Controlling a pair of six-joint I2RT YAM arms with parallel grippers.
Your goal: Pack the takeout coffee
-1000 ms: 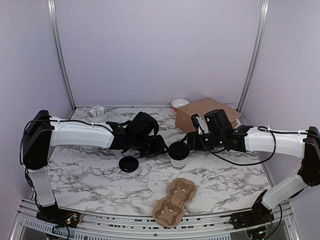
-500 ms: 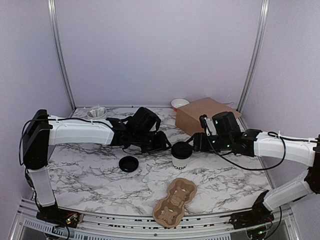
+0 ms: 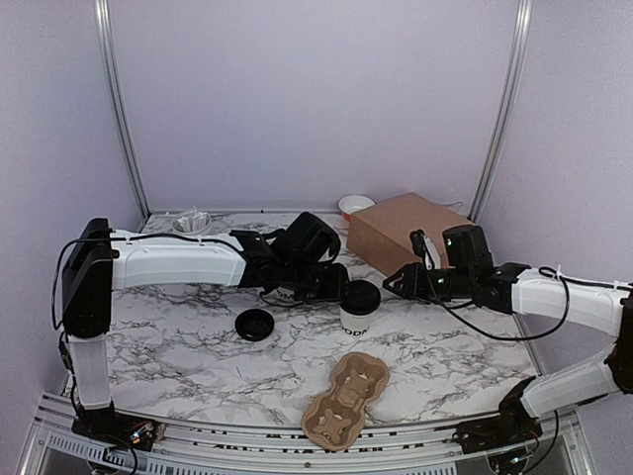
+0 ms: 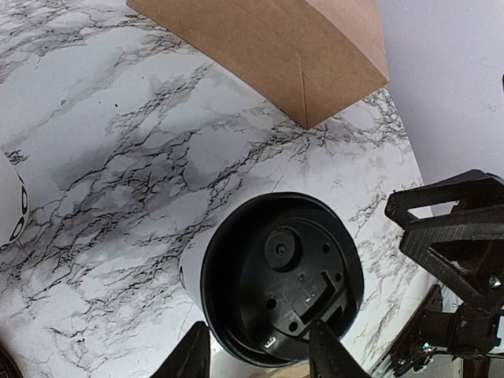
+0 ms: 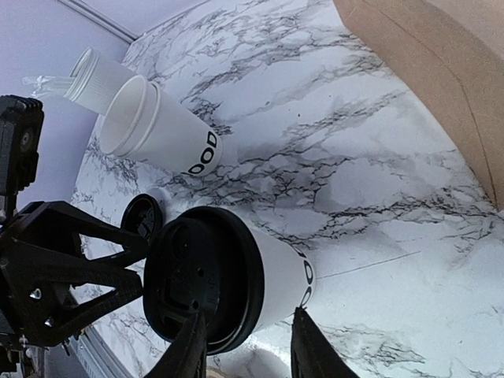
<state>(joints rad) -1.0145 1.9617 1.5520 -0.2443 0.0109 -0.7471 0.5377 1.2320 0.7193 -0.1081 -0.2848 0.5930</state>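
The takeout coffee, a white paper cup with black lettering and a black lid, stands upright mid-table. My left gripper hovers at its left, open. In the left wrist view the lid fills the space just beyond the open left gripper, whose fingertips are not pressed on it. My right gripper is open, a short way right of the cup. The right wrist view shows the cup just past the open right gripper. A second, lidless cup stands upright under my left arm.
A loose black lid lies left of the cup. A brown pulp cup carrier sits near the front edge. A brown paper bag lies at the back right, with a small white bowl behind it. A white canister of sticks stands back left.
My right gripper has drawn back to the right, away from the cup, and narrowed. My left gripper has slid right, up to the cup's lid. The cup stays upright.
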